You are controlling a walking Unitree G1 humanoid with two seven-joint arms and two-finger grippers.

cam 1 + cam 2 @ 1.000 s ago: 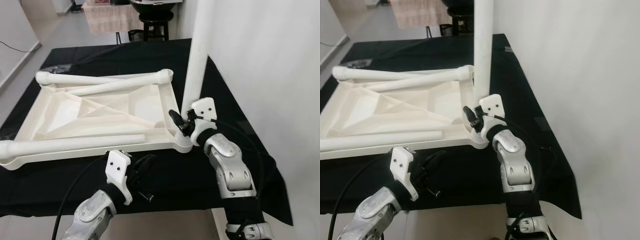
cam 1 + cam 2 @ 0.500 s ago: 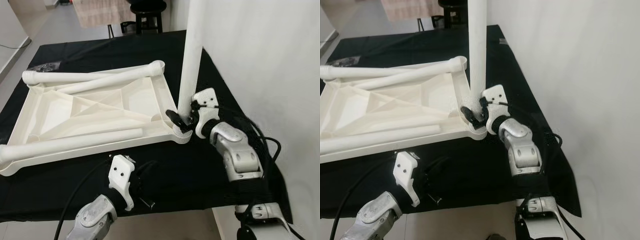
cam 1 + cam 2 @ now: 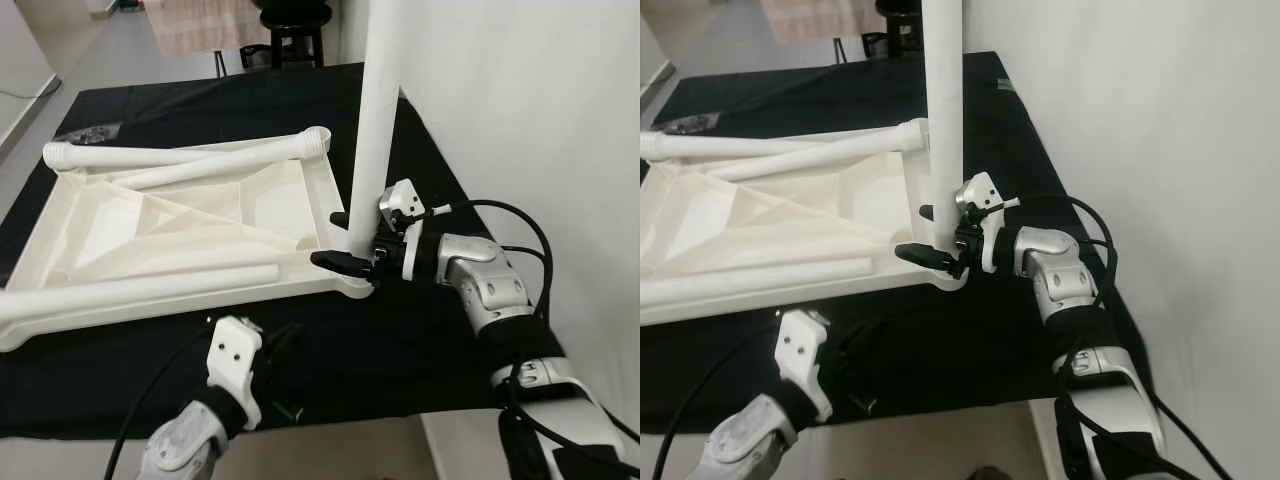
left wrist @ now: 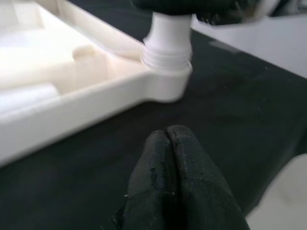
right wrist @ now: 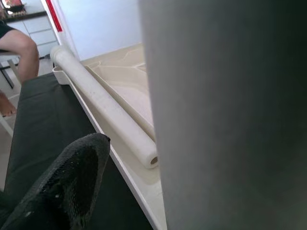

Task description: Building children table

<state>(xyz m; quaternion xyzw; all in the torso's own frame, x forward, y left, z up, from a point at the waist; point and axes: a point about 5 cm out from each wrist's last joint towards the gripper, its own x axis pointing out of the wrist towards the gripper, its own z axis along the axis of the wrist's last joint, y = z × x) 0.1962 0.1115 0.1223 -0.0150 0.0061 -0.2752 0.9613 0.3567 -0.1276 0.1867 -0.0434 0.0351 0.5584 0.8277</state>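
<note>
While the right gripper (image 3: 352, 243) holds its open jaws around the upright white leg (image 3: 376, 120) to seat it at the upturned tabletop's (image 3: 170, 225) near right corner socket, left wrist shows the left gripper (image 4: 167, 139) idle, jaws closed.

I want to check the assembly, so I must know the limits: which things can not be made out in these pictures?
- Top of the upright leg: cut off by the upper edge in both eye views.
- Leg's thread in the tabletop corner socket: partly hidden inside the socket; how deep, unclear.
- Right gripper: its second finger lies behind the leg.
</note>
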